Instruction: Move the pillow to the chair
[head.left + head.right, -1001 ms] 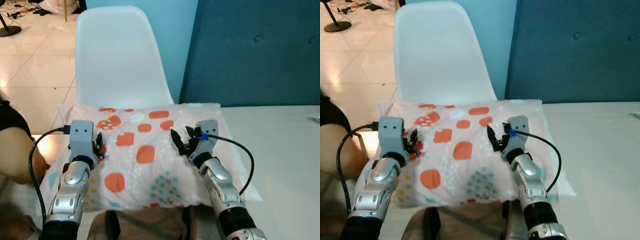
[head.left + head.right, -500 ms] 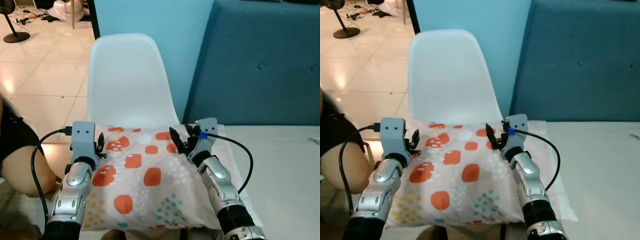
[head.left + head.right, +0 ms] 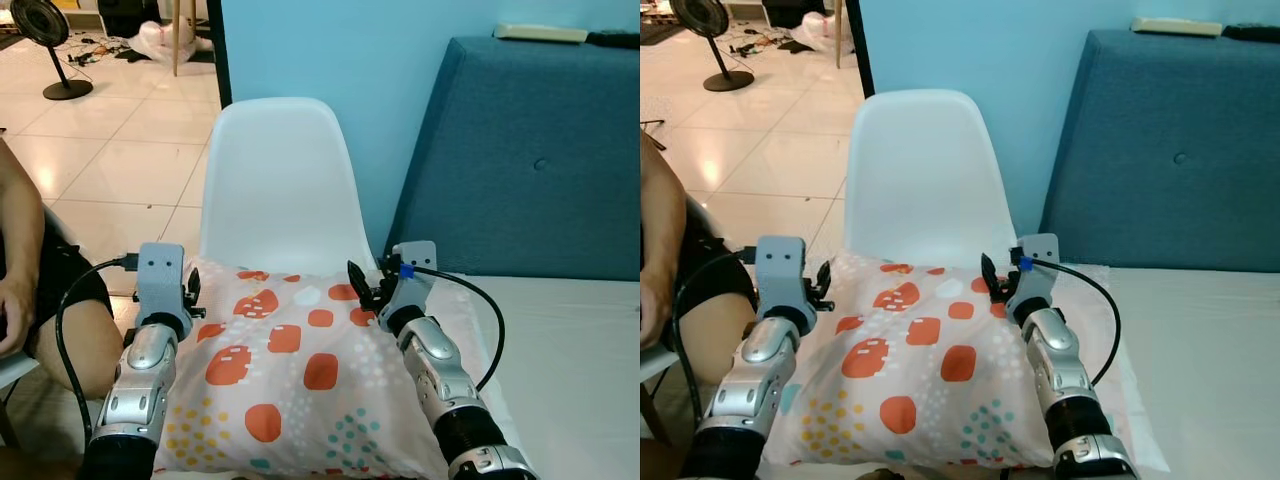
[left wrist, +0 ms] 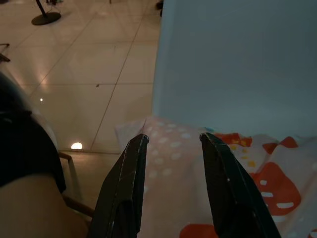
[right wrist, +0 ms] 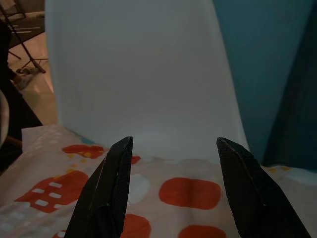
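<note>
Two hands frame our view. Our left hand (image 3: 190, 293) at the lower left hovers with fingers parted over the pillow's corner, gripping nothing. Our right hand (image 3: 365, 290), just right of centre, also hangs spread above the far edge. Between them, the pillow (image 3: 300, 375) fills the lower middle of the frame, lying on the seat of the white chair (image 3: 280, 190), whose back rises at upper centre. We judge the placing nearly done. To finish well, we should draw both hands straight up and back without snagging the fabric. A person's leg (image 3: 85, 340) sits at the left edge, near our left arm.
</note>
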{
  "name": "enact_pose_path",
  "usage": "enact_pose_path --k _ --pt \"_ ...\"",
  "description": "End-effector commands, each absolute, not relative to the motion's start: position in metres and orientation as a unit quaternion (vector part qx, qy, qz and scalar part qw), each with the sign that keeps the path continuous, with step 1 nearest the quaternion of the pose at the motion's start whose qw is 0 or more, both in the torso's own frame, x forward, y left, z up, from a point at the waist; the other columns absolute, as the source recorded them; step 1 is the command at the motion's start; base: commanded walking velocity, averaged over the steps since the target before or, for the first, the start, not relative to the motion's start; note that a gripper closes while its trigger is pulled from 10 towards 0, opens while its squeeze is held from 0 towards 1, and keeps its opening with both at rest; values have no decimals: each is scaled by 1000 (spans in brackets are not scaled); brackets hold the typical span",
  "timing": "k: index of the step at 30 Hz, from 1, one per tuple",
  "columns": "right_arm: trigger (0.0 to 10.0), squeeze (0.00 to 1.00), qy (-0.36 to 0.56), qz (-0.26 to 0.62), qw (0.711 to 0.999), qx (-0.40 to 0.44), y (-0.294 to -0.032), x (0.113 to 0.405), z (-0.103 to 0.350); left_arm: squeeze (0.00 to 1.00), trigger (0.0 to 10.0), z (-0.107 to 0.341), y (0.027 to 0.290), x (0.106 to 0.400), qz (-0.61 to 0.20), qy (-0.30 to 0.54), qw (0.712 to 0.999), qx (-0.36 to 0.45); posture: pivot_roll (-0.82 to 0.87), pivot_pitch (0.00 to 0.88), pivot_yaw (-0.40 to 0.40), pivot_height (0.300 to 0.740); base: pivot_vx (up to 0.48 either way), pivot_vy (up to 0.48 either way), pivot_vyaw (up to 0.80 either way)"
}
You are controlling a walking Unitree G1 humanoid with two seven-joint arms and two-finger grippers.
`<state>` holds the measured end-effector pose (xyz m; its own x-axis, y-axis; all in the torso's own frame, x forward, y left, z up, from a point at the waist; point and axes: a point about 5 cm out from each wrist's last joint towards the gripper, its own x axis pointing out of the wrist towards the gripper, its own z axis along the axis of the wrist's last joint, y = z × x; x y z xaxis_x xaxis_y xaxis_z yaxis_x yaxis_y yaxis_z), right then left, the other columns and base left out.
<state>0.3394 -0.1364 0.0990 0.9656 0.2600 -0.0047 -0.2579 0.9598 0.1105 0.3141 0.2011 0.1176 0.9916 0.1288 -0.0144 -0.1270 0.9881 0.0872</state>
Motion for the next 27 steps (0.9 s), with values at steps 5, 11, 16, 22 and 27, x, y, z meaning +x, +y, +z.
enact_pose_path --k 5,11,16,22,27 --pt "10000 0 17 124 991 52 -140 339 96 0 10000 118 204 317 63 11 996 56 29 25 -23 647 0 0 0" --pt "10000 0 32 122 991 38 -140 335 88 0 10000 112 200 317 59 16 996 65 20 34 -21 647 0 0 0" --pt "10000 0 38 121 991 30 -140 333 84 0 10000 108 197 315 57 23 996 66 18 34 -21 647 0 0 0" --pt "10000 0 24 123 991 51 -141 333 88 0 10000 107 197 314 57 23 996 65 15 38 -17 647 0 0 0" --pt "10000 0 1 126 990 63 -142 334 96 0 10000 107 195 315 57 22 996 62 13 40 -17 667 0 0 0"
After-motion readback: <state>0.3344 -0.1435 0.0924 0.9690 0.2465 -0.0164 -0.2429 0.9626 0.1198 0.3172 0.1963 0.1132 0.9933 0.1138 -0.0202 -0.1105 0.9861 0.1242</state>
